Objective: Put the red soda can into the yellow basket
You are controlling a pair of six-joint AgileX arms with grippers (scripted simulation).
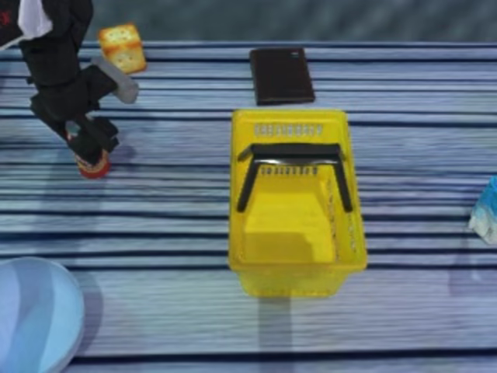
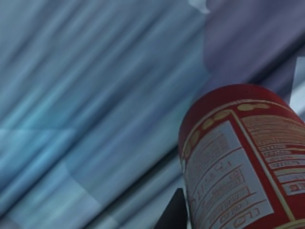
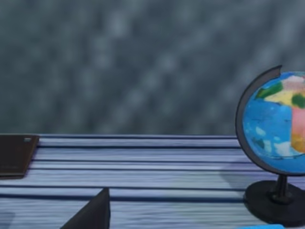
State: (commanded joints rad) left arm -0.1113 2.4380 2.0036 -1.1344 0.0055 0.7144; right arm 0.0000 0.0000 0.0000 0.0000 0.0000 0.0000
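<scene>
Can: small red cylindrical soda can [image 1: 94, 165] is held in left gripper over table's left side, well apart from basket; seen close in left wrist view [image 2: 243, 162], its printed white-and-gold label panel facing the cam.
Left gripper: left gripper [image 1: 87, 144] is positioned directly over the can w/ the black arm reaching down from top-left corner; can is partly being hidden beneath it in top view. One dark finger [image 2: 174, 212] is being shown just beside the can wall in left wrist view. Spread or pinching: pinching the can.
Basket: large bright yellow rectangular plastic basket [image 1: 297, 270] w/ perforated sides is sitting at table centre, black handles [image 1: 293, 151] folded across its far half; inside is being shown as bare yellow floor.
Right arm: not being seen in top view; a dark wedge at the frame edge [image 3: 90, 212] is being shown in right wrist view, finger state cannot be told.
Table: blue-grey striped tabletop [image 1: 171, 225].
Other items: dark brown flat rectangular case [image 1: 281, 75] just behind basket; small orange-and-cream cube [image 1: 122, 47] near left arm; pale blue round object [image 1: 35, 315] at near-left corner; light blue object [image 1: 485, 211] at right edge; blue globe on black stand [image 3: 279, 143] in right wrist view.
</scene>
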